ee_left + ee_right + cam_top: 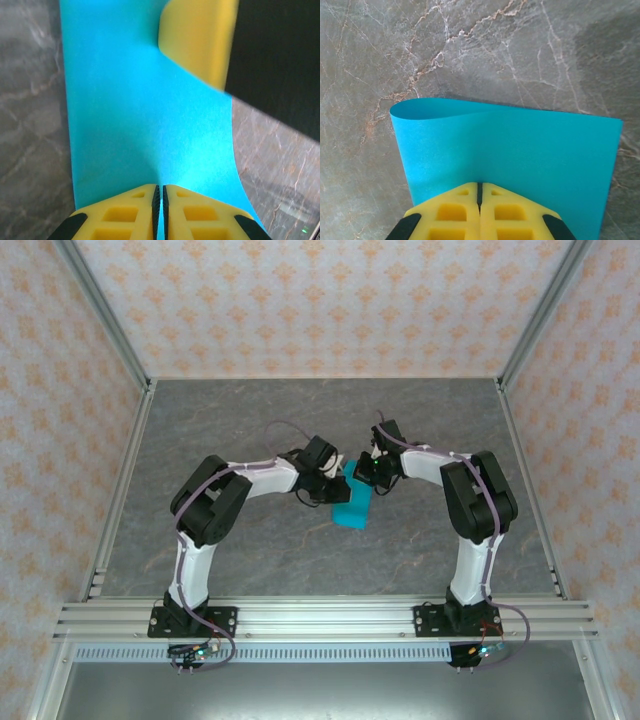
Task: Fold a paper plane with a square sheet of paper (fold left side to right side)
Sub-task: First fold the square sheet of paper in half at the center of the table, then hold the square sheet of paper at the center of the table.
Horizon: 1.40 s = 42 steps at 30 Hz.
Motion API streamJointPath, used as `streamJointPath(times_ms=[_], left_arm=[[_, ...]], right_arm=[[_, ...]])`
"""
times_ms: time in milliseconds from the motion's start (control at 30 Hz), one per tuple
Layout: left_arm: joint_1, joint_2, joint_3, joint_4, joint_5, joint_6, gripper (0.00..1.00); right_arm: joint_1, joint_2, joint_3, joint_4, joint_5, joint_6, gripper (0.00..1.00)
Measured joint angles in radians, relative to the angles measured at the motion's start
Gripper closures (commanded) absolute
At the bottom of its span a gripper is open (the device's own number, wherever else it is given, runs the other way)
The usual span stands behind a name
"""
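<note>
Left pincer (pixel 159 189) is over the face of the paper (pixel 150 125), jaws shut. Right pincer (pixel 479 186) presses its shut tips down on the paper, inside the far edge; there the paper bows into a soft curl on one side. Both meet over the middle of the grey marbled worktop (pixel 250 430).
</note>
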Motion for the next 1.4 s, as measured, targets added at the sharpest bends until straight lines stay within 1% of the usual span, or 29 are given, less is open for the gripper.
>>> streamJointPath(times_ms=[300,500,667,767,900,1000,1200,1267,1400], left_arm=[[-0.022,-0.097,-0.172,0.105,0.0,-0.021,0.87],[-0.034,-0.152,-0.256,0.138,0.0,-0.049,0.86],[-0.046,-0.213,-0.322,0.111,0.001,-0.068,0.87],[-0.05,-0.238,-0.324,0.054,0.004,-0.068,0.87],[-0.047,-0.262,-0.281,-0.032,0.006,-0.068,0.86],[-0.029,-0.249,-0.192,-0.07,0.009,-0.067,0.86],[0.003,-0.117,0.013,-0.074,0.011,-0.064,0.86],[0.005,-0.065,0.047,-0.077,0.011,-0.064,0.87],[0.005,-0.001,0.058,-0.092,0.006,-0.064,0.87]], right_arm=[[0.0,0.001,0.002,-0.003,-0.001,-0.002,1.0],[0.002,0.005,0.01,-0.014,-0.001,-0.003,1.0],[0.002,0.005,0.011,-0.016,-0.001,-0.007,1.0],[0.004,0.005,0.011,-0.016,-0.001,-0.013,1.0],[0.004,0.006,0.013,-0.016,-0.002,-0.024,1.0],[0.005,0.007,0.017,-0.021,-0.004,-0.03,1.0],[0.005,0.007,0.017,-0.022,-0.005,-0.038,1.0],[0.005,0.007,0.017,-0.022,-0.008,-0.04,1.0],[0.005,0.007,0.017,-0.021,-0.008,-0.04,1.0]])
